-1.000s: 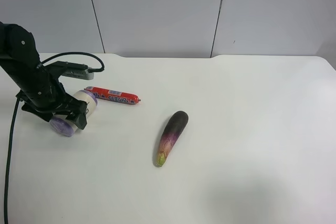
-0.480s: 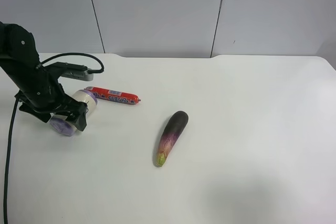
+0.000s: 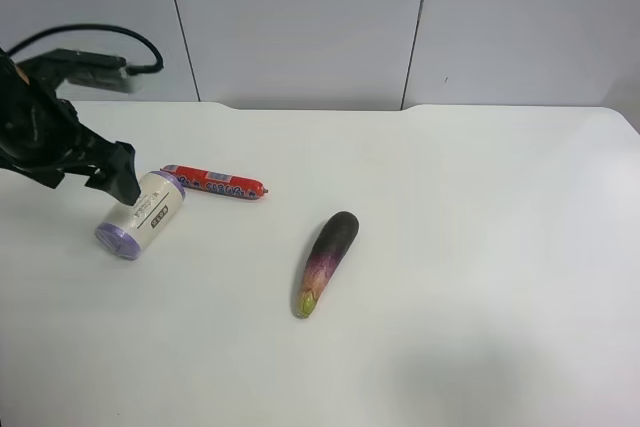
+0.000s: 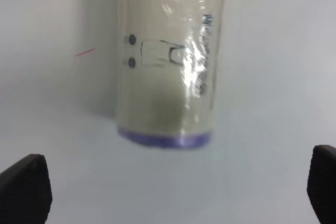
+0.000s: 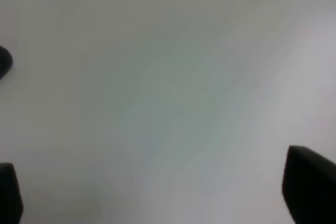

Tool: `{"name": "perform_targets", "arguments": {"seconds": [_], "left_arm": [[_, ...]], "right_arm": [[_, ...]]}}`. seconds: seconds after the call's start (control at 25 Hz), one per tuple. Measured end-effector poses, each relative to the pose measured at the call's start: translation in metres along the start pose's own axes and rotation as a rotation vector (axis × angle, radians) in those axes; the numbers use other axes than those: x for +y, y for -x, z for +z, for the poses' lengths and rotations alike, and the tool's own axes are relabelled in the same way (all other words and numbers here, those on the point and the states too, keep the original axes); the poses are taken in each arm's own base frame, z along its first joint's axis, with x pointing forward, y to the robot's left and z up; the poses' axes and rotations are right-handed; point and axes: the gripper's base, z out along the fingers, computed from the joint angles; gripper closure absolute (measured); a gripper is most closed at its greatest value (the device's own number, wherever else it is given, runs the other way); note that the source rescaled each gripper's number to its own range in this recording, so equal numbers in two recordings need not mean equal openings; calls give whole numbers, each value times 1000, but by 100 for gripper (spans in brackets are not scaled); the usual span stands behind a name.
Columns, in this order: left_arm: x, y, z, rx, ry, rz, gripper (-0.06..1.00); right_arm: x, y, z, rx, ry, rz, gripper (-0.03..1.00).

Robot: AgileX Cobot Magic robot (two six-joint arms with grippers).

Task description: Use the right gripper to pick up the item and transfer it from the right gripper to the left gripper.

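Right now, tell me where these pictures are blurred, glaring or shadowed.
Exterior high view: sharp and evenly lit, only the arm's upper part motion-smeared. Left wrist view: soft focus, glare on the item wrapper, a faint shadow beside it. Right wrist view: blurred, near-featureless pale surface, dark fingertips at the edges.

1. A dark purple eggplant (image 3: 326, 262) lies near the middle of the white table (image 3: 480, 247), its greenish stem end pointing toward the camera.
2. A red sausage stick (image 3: 213, 182) lies well apart from the eggplant, toward the table's far edge and the grey wall panels (image 3: 300, 22).
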Motion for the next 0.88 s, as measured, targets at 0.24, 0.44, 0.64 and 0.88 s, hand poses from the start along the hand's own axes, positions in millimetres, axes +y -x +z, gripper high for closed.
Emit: {"name": "perform_targets", "arguments": {"seconds": [0.24, 0.44, 0.64, 0.88], "left_arm": [[-10, -24, -79, -104, -27, -3, -4], [-18, -60, -137, -193, -35, -8, -4], [-25, -103, -178, -243, -39, -8, -4], [-32, -146, -216, -441, -23, 11, -4]], "right_arm": [[0, 0, 0, 0, 0, 0, -3], [0, 0, 0, 0, 0, 0, -3], [0, 0, 0, 0, 0, 0, -3], [0, 0, 0, 0, 0, 0, -3]]}}
